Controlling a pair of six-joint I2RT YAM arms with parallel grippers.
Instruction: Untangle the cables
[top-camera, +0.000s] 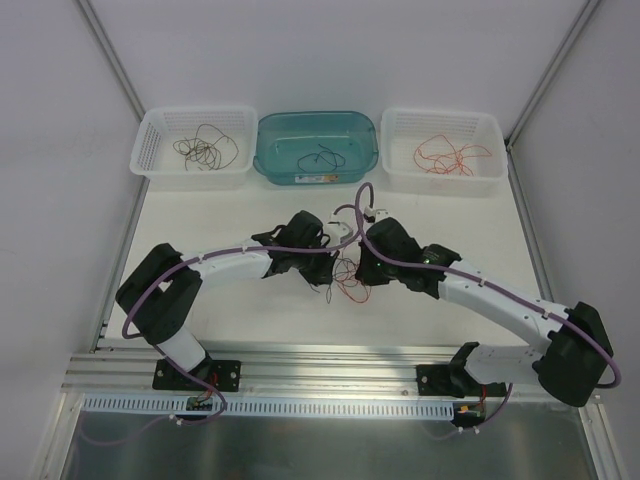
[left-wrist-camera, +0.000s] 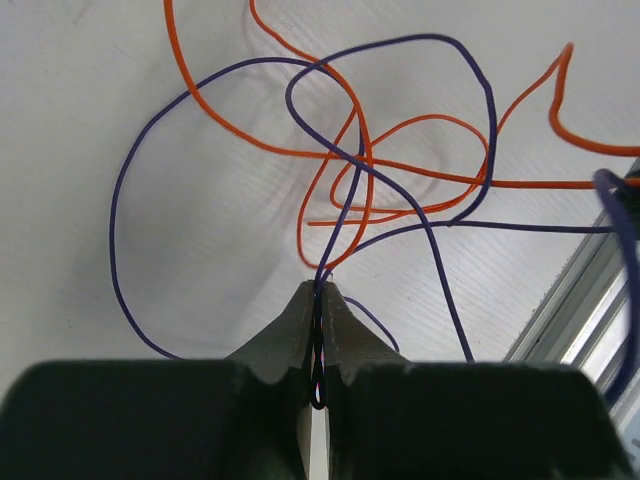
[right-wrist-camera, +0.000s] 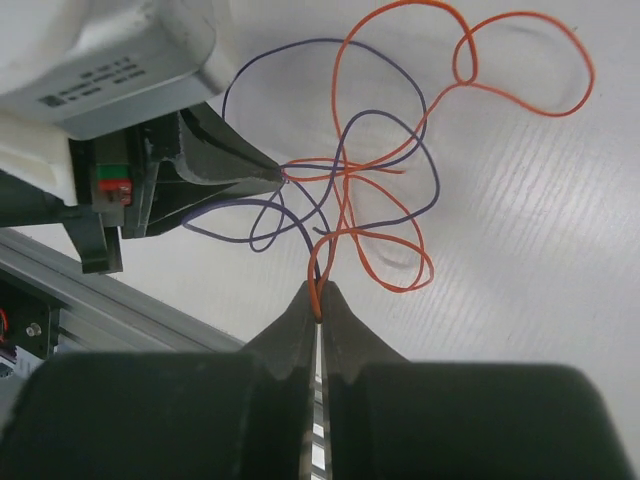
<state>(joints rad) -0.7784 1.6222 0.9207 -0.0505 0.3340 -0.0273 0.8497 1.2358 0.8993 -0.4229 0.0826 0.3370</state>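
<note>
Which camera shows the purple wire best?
The left wrist view: the purple wire fills it with big clear loops, pinched in the left jaws. The right wrist view shows it smaller; from above it is barely a dark thread.

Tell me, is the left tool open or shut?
Shut. The left tool is closed tight, pinching the purple wire at its tip.

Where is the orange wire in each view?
Top external: orange wire in the small tangle at mid-frame.
Left wrist: looping across the upper half, above the left hand.
Right wrist: pinched in the right hand, loops rising upward.
Shared landmark: the left hand, pinching the purple wire.
</note>
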